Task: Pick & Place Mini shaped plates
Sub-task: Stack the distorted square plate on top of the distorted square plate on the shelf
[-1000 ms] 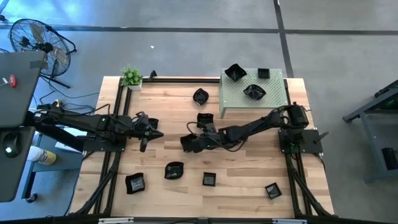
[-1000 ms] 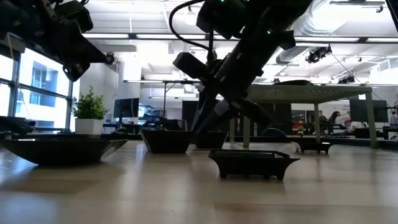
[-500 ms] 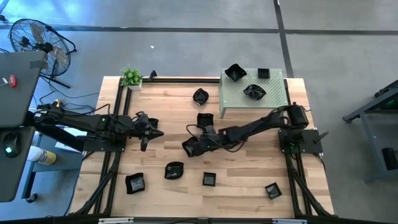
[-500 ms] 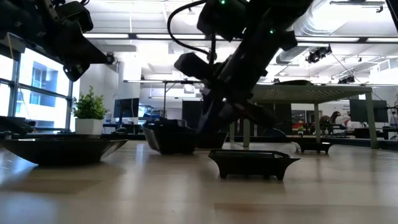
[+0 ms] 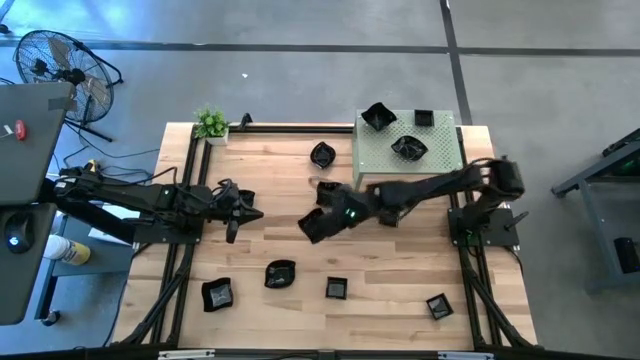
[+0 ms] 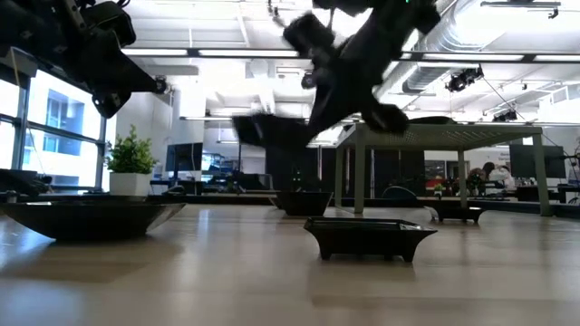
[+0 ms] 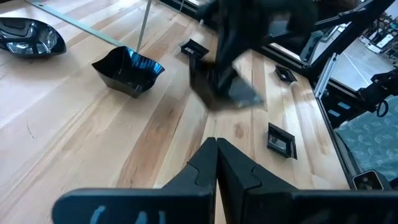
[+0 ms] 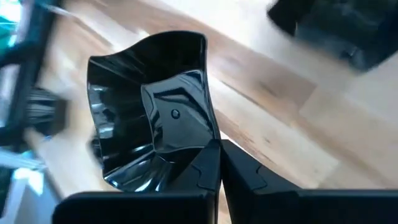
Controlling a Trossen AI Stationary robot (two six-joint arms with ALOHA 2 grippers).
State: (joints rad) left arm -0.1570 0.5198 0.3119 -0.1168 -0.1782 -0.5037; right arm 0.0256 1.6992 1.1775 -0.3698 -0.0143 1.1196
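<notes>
A wavy-edged black plate (image 8: 149, 118) is pinched by its rim between the closed fingers of the right gripper (image 5: 318, 222) and is held clear of the table (image 5: 400, 270). In the low view gripper and plate are blurred. The left gripper (image 5: 240, 214), with fingers pressed together on nothing, hangs well apart to the side. No writing can be read.

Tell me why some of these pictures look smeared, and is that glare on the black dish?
Low view: the right arm and its wavy plate streak with motion blur against bright ceiling lights, while the square dish on the table is crisp. Left wrist view: the right arm is a dark smear. Right wrist view: the plate in the right gripper is sharp, with pale glossy highlights; the table behind is blurred.
</notes>
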